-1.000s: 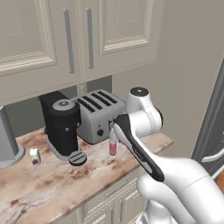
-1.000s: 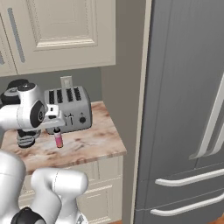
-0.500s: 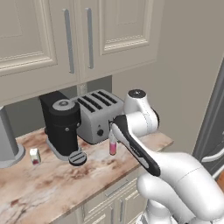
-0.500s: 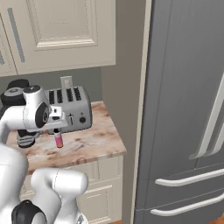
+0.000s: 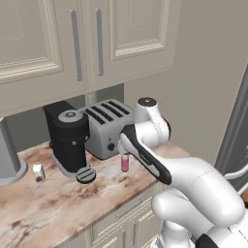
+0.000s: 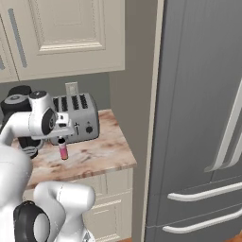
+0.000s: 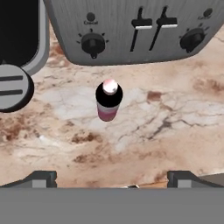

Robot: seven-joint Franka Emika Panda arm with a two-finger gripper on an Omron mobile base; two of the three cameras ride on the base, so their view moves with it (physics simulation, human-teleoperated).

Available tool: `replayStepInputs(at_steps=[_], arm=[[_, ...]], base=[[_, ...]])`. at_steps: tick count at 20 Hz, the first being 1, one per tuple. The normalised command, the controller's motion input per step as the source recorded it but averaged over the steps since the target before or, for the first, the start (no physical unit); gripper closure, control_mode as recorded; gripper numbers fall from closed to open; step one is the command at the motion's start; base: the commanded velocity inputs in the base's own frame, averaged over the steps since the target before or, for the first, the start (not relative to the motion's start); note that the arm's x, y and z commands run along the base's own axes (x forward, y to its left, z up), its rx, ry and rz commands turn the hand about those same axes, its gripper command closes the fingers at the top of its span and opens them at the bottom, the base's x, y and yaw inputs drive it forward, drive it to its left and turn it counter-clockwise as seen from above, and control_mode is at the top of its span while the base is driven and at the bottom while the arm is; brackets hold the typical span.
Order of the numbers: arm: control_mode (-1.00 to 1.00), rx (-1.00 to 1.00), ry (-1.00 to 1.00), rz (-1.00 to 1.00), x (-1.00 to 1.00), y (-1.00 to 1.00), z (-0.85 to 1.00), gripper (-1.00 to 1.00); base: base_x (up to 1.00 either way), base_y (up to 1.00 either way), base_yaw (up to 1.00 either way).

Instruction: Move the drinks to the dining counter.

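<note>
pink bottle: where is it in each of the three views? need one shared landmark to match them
Left base view: the pink bottle stands centre frame on the marbled counter, just left of the arm's forearm.
Right base view: pink bottle at left, below the arm's wrist.
Hand view: pink bottle near centre, seen from above, dark cap up.
Shared landmark: the toaster, directly behind the bottle in all three.

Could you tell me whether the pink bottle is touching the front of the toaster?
Apart. In the hand view, a strip of bare marbled counter shows between the pink bottle and the toaster front.
</note>
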Motion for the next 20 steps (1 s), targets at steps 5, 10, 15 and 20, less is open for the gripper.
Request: replayStepInputs(at_steps=[5,10,15,20], arm=[[-1.00,0.00,0.00,0.00,0.14,0.19,0.00,-1.00],[-1.00,0.00,0.00,0.00,0.15,0.05,-0.03,-1.00],[-1.00,0.00,0.00,0.00,0.19,0.00,-0.05,-1.00],[-1.00,0.00,0.00,0.00,0.19,0.00,-0.01,-1.00]], base=[[0.00,0.00,0.00],[0.00,0.00,0.00],[0.00,0.00,0.00],[0.00,0.00,0.00]])
